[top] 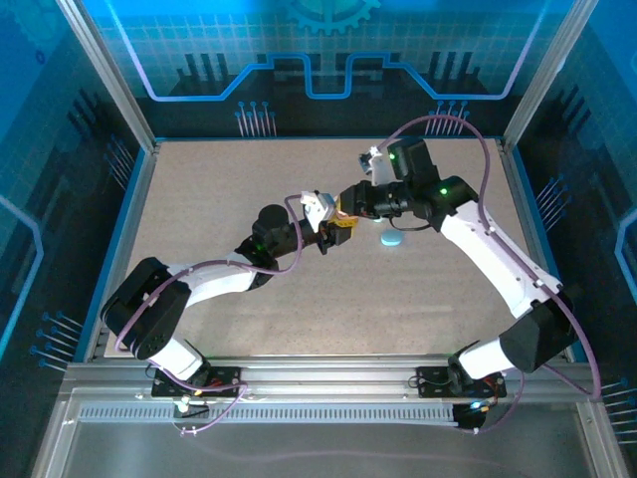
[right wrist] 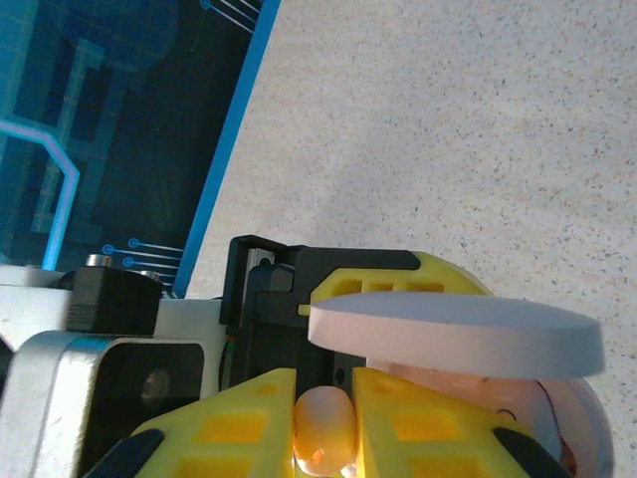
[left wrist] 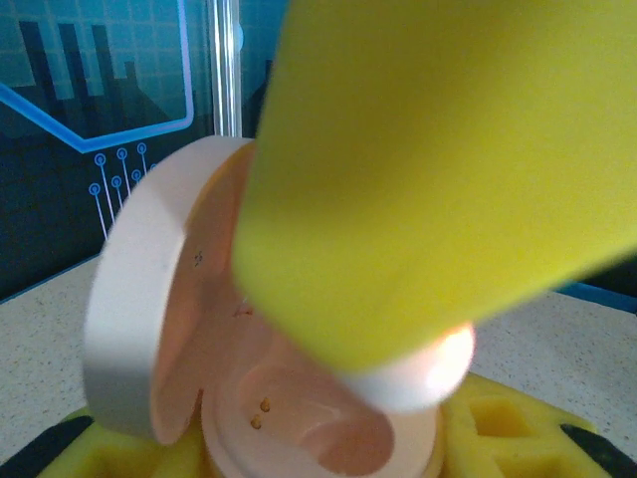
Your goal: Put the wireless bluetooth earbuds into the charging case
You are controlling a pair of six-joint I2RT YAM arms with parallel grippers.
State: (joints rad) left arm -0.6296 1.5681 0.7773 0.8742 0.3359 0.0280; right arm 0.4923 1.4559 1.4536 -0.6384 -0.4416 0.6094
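A pink charging case point(left wrist: 299, 423) stands open, its lid point(left wrist: 139, 299) tipped up to the left. My left gripper point(left wrist: 318, 460) is shut on the case's base, its yellow fingers point(left wrist: 508, 423) on either side. One pale pink earbud point(right wrist: 323, 426) is pinched in my right gripper point(right wrist: 323, 438), which is shut on it. In the left wrist view that earbud point(left wrist: 426, 370) hangs just above the case's empty wells, under a big yellow right finger point(left wrist: 428, 169). From above, both grippers point(top: 326, 237) point(top: 346, 225) meet at mid-table.
A light teal pebble-shaped case point(top: 390, 239) lies shut on the speckled table point(top: 249, 189), just right of the two grippers. Blue-lit walls and metal posts point(top: 139, 129) ring the table.
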